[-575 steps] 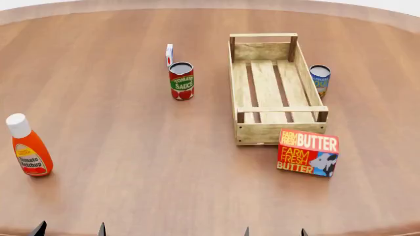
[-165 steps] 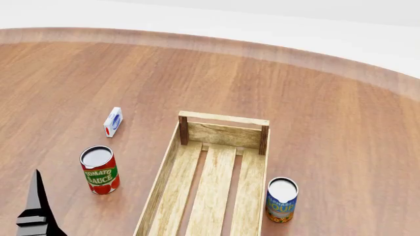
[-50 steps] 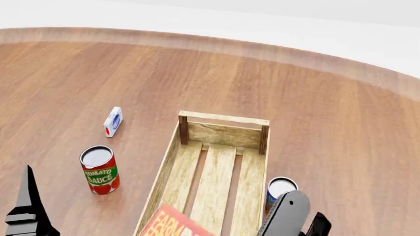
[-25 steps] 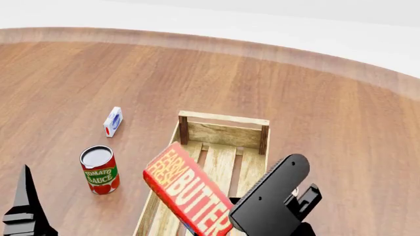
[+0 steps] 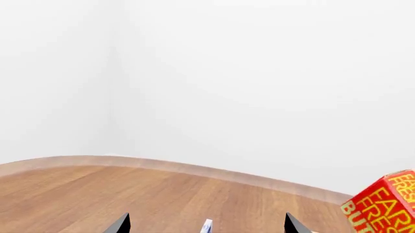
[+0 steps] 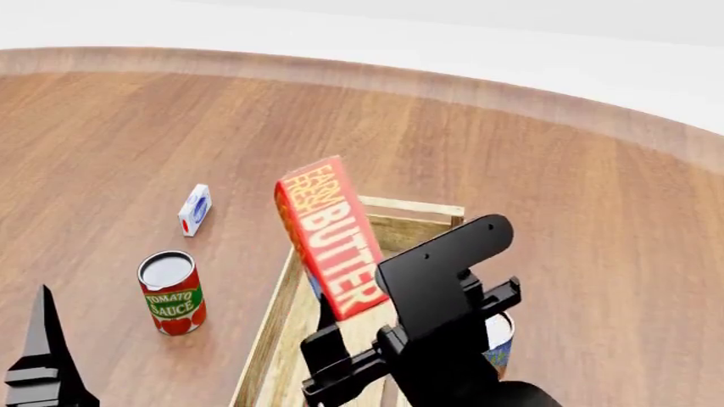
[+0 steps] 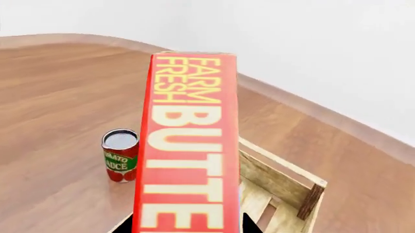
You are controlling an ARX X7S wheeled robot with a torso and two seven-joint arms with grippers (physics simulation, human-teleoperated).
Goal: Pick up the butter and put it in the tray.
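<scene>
From the head camera, the black right gripper (image 6: 328, 326) holds the flat red-orange butter box lettered "FARM FRESH BUTTER" (image 6: 329, 236) by its lower end, fingers closed on it. The box stands on end, tilted, raised above the left part of the long light-wood slatted tray (image 6: 425, 209), and hides much of it. Left of the tray stands a red tomato sauce can (image 6: 171, 292); beyond the can, also left of the tray, lies a small white-blue box (image 6: 195, 209). A blue soup can (image 6: 498, 337) peeks out just right of the tray, behind the arm. All rest on the round brown wooden surface (image 6: 565, 186). A dark tip of the left gripper (image 6: 43, 360) shows well left of the tray.

In the left wrist camera, the two black fingertips (image 5: 121, 224) of the left gripper stand wide apart with nothing between them. A corner of the butter box shows at the frame's edge.

In the right wrist camera, the butter box fills the middle, with the tray's far corner behind it and the sauce can beside it.
</scene>
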